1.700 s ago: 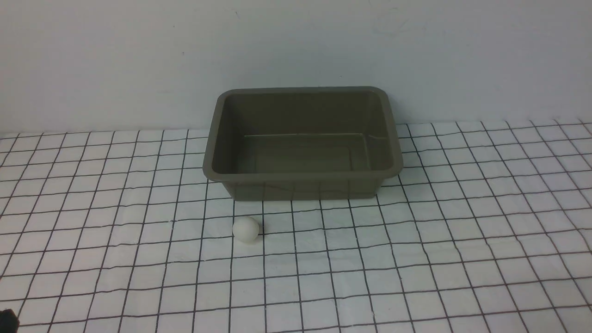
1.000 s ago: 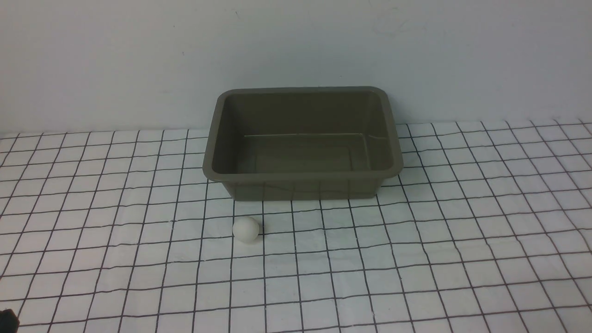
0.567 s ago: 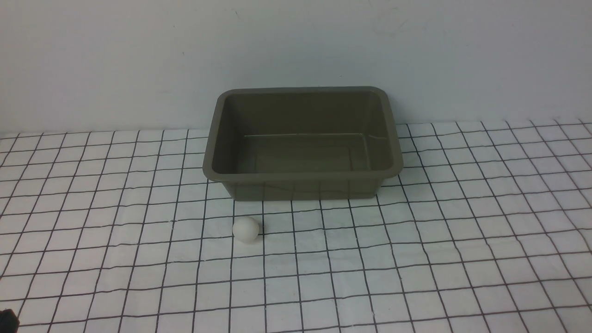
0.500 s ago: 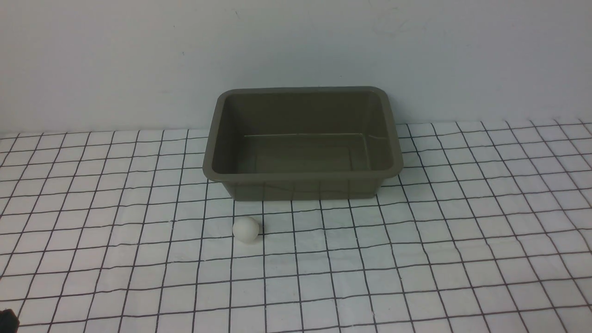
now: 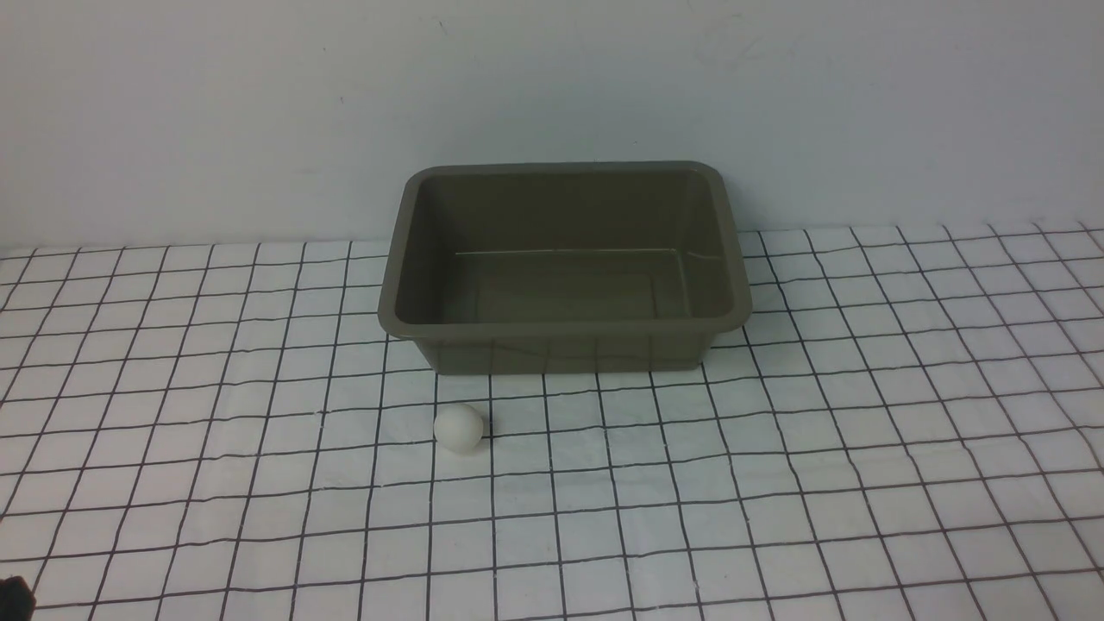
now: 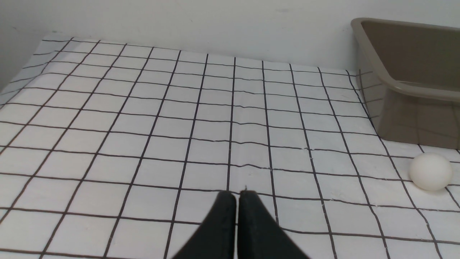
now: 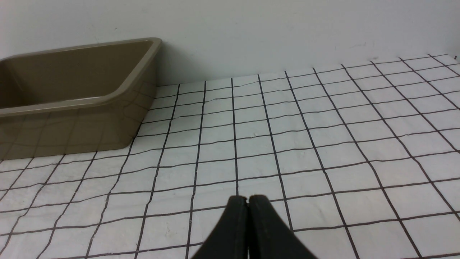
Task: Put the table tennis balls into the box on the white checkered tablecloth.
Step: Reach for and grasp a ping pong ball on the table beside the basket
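Counter top: a white cloth with a grid of thin black lines [image 5: 776,431] looks matt and soft, lightly wrinkled, its lines wavering over shallow creases. At the far middle, a large rectangular olive-brown plastic tub [image 5: 561,349] has smooth moulded walls with a low sheen; its near outer wall faintly mirrors the grid. Near the tub's left front corner, a small white ball [image 5: 459,428] appears smooth and matt, with no glare. The pale grey wall [image 5: 172,112] behind is flat and matt, with a few faint scuffs. In the wrist views, the left gripper [image 6: 237,196] and right gripper [image 7: 248,198] show black jaws with a dull, finely grained finish.
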Controlling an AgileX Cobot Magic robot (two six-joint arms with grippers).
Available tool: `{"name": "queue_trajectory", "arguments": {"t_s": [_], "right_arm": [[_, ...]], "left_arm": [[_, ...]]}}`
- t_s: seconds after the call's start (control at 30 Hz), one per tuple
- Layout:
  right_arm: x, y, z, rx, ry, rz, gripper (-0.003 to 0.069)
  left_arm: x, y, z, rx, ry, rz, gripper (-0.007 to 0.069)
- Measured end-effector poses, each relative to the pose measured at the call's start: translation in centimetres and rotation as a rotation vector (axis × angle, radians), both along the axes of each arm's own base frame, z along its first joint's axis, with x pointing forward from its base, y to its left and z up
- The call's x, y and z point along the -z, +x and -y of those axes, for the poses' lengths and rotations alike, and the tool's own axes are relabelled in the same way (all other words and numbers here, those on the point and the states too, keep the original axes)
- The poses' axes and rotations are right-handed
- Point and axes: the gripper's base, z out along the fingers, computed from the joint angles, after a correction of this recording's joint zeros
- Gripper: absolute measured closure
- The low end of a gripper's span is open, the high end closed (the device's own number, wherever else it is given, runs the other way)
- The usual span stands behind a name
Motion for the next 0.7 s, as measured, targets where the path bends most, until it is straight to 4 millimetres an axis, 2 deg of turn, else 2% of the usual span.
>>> {"name": "queue_trajectory", "arguments": {"t_s": [0.1, 0.13, 0.27, 0.33, 0.4, 0.63, 0.7], "right_arm": [[0.0, 0.0, 0.0, 0.0, 0.0, 0.0, 0.0673], [0.0, 0.0, 0.0, 0.0, 0.0, 0.0, 0.0673], [0.0, 0.0, 0.0, 0.0, 0.0, 0.0, 0.0673], [0.0, 0.0, 0.0, 0.0, 0.0, 0.0, 0.0673], [0.0, 0.0, 0.0, 0.0, 0.0, 0.0, 0.0673], [0.0, 0.0, 0.0, 0.0, 0.0, 0.0, 0.0673], [0.0, 0.0, 0.0, 0.0, 0.0, 0.0, 0.0673]], "left_arm": [[-0.2, 0.0, 0.0, -0.007, -0.035, 0.021, 0.0629], [-0.6, 0.1, 0.0, -0.028, -0.149, 0.077, 0.0629], [-1.2, 0.2, 0.0, -0.064, -0.363, 0.164, 0.0629], [-1.7, 0.2, -0.1, -0.098, -0.565, 0.23, 0.0629], [-1.8, 0.2, -0.2, -0.11, -0.646, 0.245, 0.0629], [-2.1, 0.2, -0.3, -0.137, -0.811, 0.286, 0.0629], [-3.0, 0.2, -0.3, -0.126, -0.82, 0.309, 0.0629]]}}
